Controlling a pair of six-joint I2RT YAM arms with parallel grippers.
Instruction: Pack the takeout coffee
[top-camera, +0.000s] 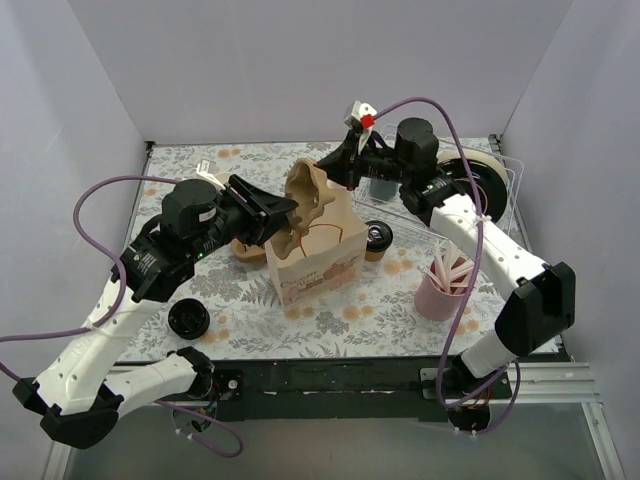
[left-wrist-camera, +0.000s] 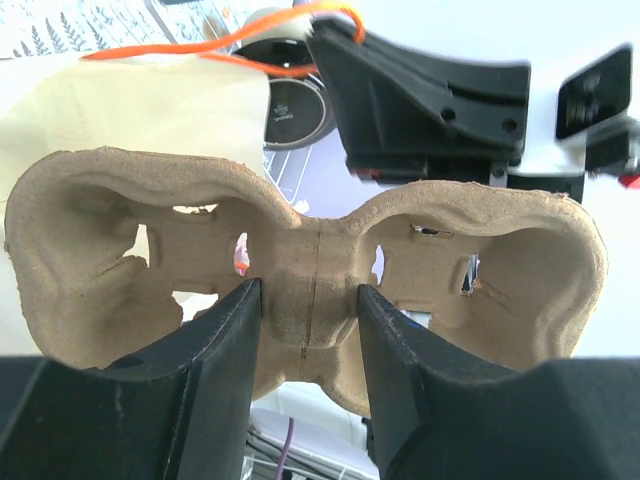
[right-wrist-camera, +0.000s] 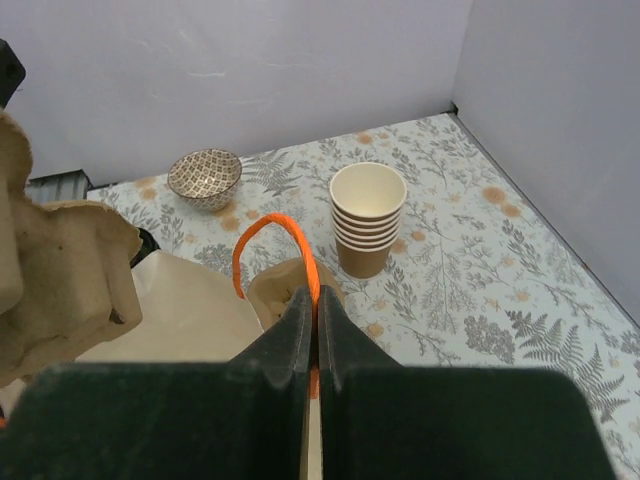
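The takeout coffee (top-camera: 378, 240), a small brown cup with a black lid, stands on the table just right of the paper bag (top-camera: 318, 262). My left gripper (left-wrist-camera: 308, 330) is shut on the narrow middle of a moulded pulp cup carrier (left-wrist-camera: 310, 250), which it holds edge-up over the bag's mouth (top-camera: 312, 195). My right gripper (right-wrist-camera: 312, 320) is shut on the bag's orange handle (right-wrist-camera: 300, 245) at the bag's top far edge (top-camera: 340, 168). The bag's inside is hidden behind the carrier.
A stack of lidless paper cups (right-wrist-camera: 367, 218) and a patterned bowl (right-wrist-camera: 204, 176) stand to the left of the bag. A pink cup of straws (top-camera: 440, 285) is at the right. A wire dish rack sits back right. A round black lid (top-camera: 188, 318) lies front left.
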